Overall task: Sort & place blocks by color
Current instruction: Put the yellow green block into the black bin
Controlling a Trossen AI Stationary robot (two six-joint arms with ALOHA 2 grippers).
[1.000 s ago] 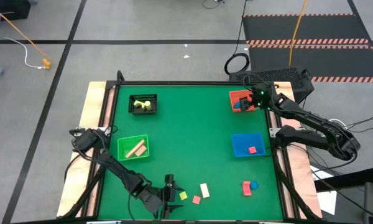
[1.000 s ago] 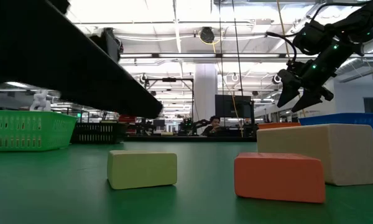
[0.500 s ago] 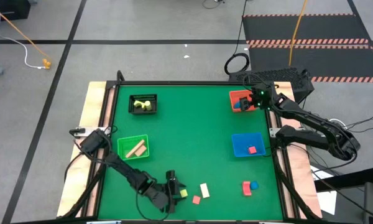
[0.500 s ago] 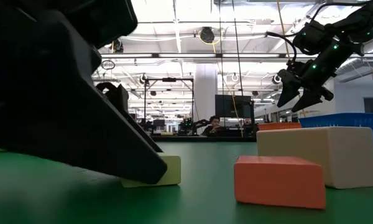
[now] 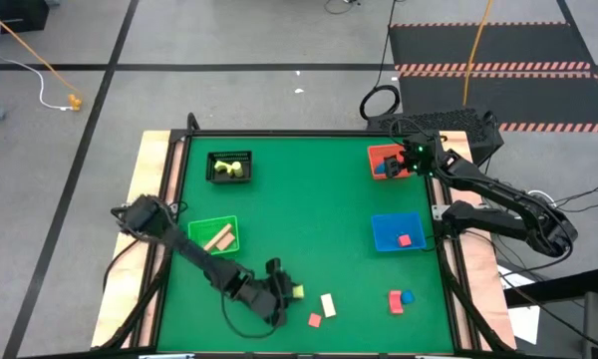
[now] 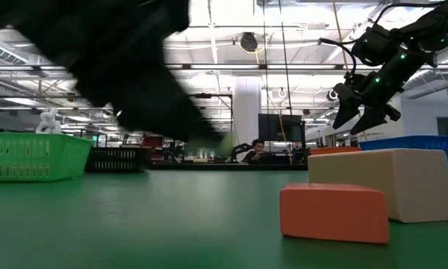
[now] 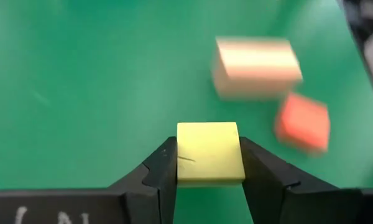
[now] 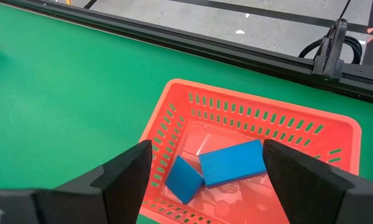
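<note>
- The green surface (image 5: 309, 229) carries four bins: black (image 5: 229, 168) at 11 o'clock, red (image 5: 387, 162) at 1, blue (image 5: 396, 231) at 3, green (image 5: 213, 235) at 9.
- Right claw (image 5: 411, 160) hangs over the red bin, fingers spread wide, nothing in them. Two blue blocks (image 8: 231, 163) lie inside that bin.
- Left claw (image 7: 208, 163) sits near 6 o'clock, clamped on a yellow block (image 7: 209, 152), which looks lifted clear of the surface.
- My guess: it's a light, rigid cube with smooth flat faces, so squeezing two opposite sides at mid-height should keep it from twisting.
- The cream block (image 5: 328, 304) and red block (image 5: 315, 320) lie just beside it.
</note>
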